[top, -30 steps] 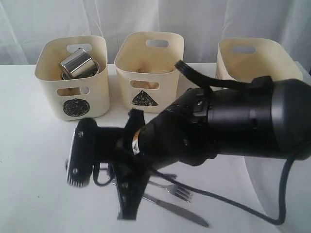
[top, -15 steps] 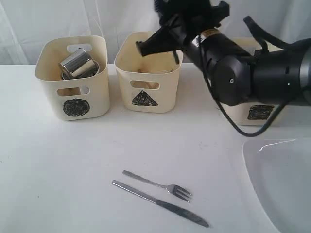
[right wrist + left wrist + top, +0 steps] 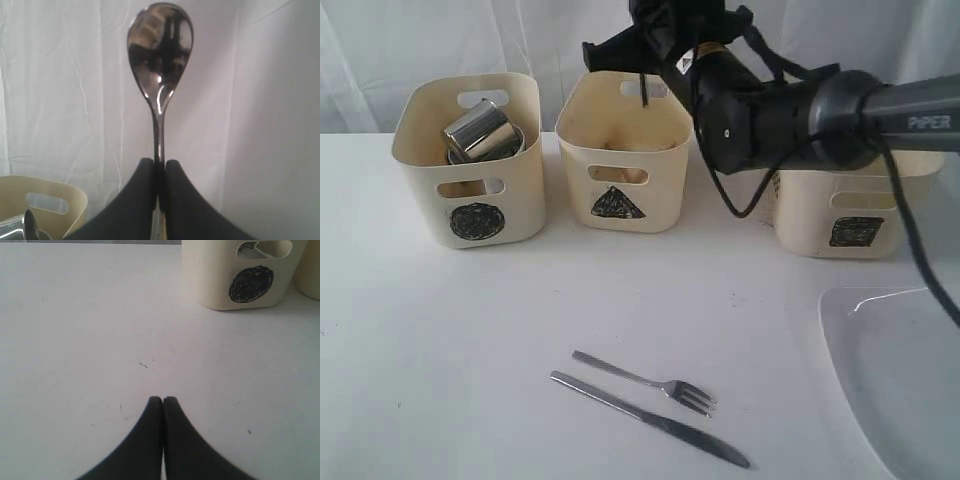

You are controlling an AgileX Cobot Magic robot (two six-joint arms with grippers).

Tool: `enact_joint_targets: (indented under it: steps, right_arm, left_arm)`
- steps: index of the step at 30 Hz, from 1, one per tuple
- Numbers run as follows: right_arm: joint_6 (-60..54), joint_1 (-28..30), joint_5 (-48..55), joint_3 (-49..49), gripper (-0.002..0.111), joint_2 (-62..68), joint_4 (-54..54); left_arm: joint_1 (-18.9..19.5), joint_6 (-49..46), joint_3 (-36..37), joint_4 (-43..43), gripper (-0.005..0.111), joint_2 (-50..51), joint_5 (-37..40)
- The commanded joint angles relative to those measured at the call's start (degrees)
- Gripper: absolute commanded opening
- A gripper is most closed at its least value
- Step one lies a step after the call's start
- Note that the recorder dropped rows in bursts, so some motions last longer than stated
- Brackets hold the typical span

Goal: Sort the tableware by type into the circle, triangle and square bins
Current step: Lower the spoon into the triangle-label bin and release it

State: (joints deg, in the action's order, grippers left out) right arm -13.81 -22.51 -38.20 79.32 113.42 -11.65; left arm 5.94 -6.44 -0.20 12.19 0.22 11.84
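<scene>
1. Spoon (image 3: pixel 160 45) sits pinched by its handle in the right gripper (image 3: pixel 159 167), the jaws narrowed onto the thin steel.
2. The spoon's long axis stands upright, across the gripper's own line. Its bowl is the top end, pointing up in front of the white curtain (image 3: pixel 60 100).
3. In the exterior view the right gripper (image 3: pixel 620 45) hangs high over the back rim of the triangle bin (image 3: pixel 620 170), clear of its walls. The spoon cannot be made out there.
4. The circle bin (image 3: pixel 470 190) stands just beside it, with steel mugs (image 3: pixel 480 130) inside. The square bin (image 3: pixel 850 215) is partly behind the arm.
5. The left gripper (image 3: pixel 162 401) is closed on nothing, low over bare table (image 3: pixel 75 340), with the circle bin (image 3: pixel 240 275) well ahead.
6. The fork (image 3: pixel 650 382) and knife (image 3: pixel 650 420) lie nearly parallel on the open front table, tines and blade tip toward the plate (image 3: pixel 900 380).
</scene>
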Motion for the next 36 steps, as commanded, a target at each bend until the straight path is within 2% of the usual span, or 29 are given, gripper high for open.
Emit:
enact_joint_targets:
  steps: [1,9,19,29,32,34,36]
  right_arm:
    - [1.1,0.6,-0.2,4.8,0.000,4.6,1.1]
    - [1.0,2.5,7.2,9.7,0.002,9.4,0.6]
    - [1.0,3.6,10.6,10.8,0.031,10.0,0.5]
    - [1.0,3.7,13.0,10.8,0.031,2.6,-0.3]
    - [1.0,3.7,23.6,10.8,0.031,-2.5,-0.3]
    - [0.8,3.7,36.2,10.8,0.027,-6.2,-0.3]
    - [-2.3,3.7,52.3,10.8,0.018,-9.4,0.1]
  left_arm:
    - [-0.4,0.1,0.2,0.1,0.000,-0.2,-0.1]
    - [-0.4,0.1,0.2,0.1,0.000,-0.2,-0.1]
    - [-0.4,0.1,0.2,0.1,0.000,-0.2,-0.1]
    - [-0.4,0.1,0.2,0.1,0.000,-0.2,-0.1]
    - [-0.4,0.1,0.2,0.1,0.000,-0.2,-0.1]
    - [-0.4,0.1,0.2,0.1,0.000,-0.2,-0.1]
    - [-0.4,0.1,0.2,0.1,0.000,-0.2,-0.1]
